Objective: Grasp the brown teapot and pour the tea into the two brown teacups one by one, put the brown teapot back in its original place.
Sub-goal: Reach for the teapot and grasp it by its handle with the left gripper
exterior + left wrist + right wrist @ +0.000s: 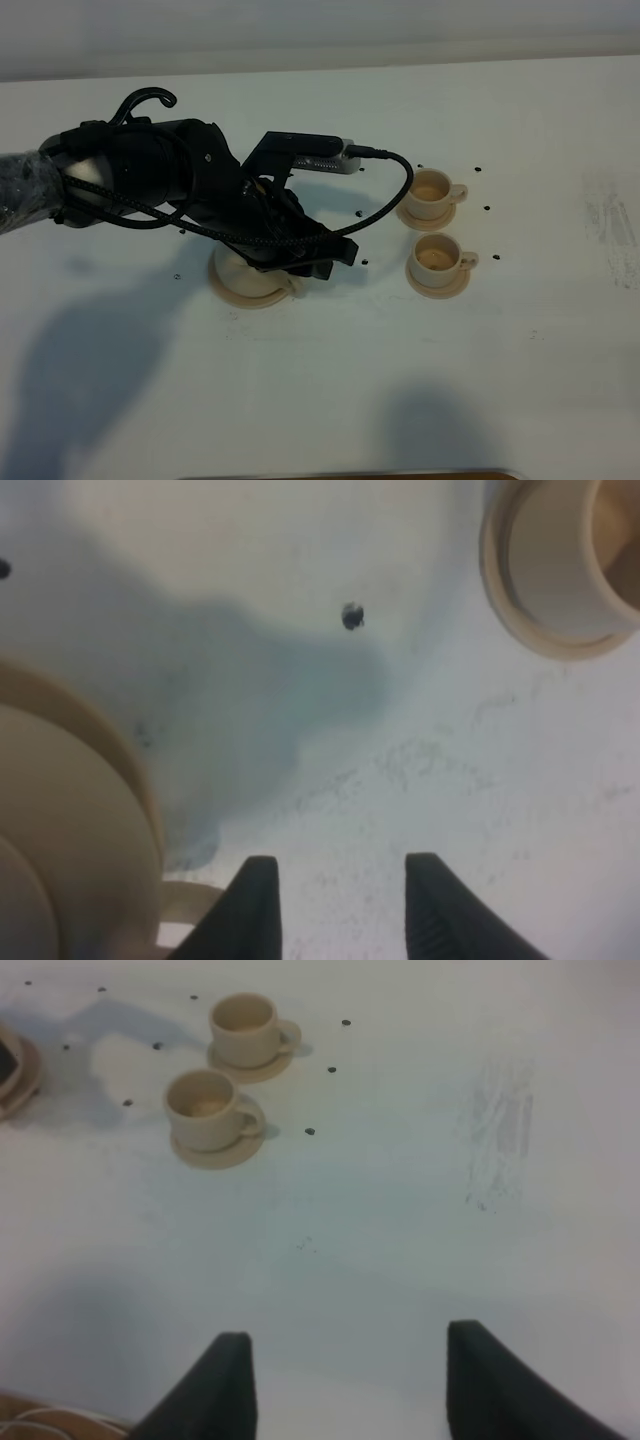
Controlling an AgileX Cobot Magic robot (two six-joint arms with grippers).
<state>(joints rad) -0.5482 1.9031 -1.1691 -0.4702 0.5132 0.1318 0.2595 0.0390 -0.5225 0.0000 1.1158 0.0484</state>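
**Exterior high.** The left arm (170, 185) stoops over the large saucer (230, 293) on the white worktop (330, 400) and hides most of what stands there. The far cup (430, 187) and the near cup (436, 256) sit on their small saucers, well apart from it. We cannot tell whether their tan insides hold tea.

**Left wrist.** The teapot (65, 850) rests on its saucer, with its loop handle (185, 902) just beside one finger. The left jaws are spread and pinch nothing. We judge the step in hand to be taking the handle. To do it well, we would shift sideways until the loop lies between the jaws, close squarely on it, and lift level so that nothing spills and the lid stays on.

**Right wrist.** The right jaws hang spread and empty above bare worktop, with both cups far ahead.

**Writing.** We find no brand, label or lettering, only small black dots (352, 615) on the worktop.
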